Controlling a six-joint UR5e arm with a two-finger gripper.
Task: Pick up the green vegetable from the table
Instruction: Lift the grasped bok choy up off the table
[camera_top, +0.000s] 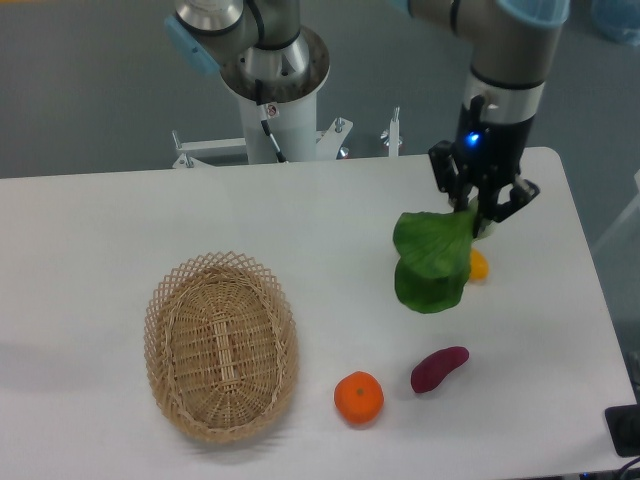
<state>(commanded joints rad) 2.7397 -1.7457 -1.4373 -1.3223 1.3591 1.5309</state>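
Observation:
The green vegetable (430, 260) has broad dark green leaves that hang down over the white table (330, 240) at the right. My gripper (480, 218) is shut on its stalk end, at the vegetable's upper right, and the leaves droop below and to the left of the fingers. The pale stalk is mostly hidden between the fingers. The vegetable looks lifted, with its leaves hanging well above the table.
A yellow mango-shaped fruit (479, 264) lies partly hidden behind the leaves. A purple sweet potato (438, 368) and an orange (359, 397) lie at the front right. A wicker basket (220, 345) stands at the front left. The arm's base (275, 90) is at the back.

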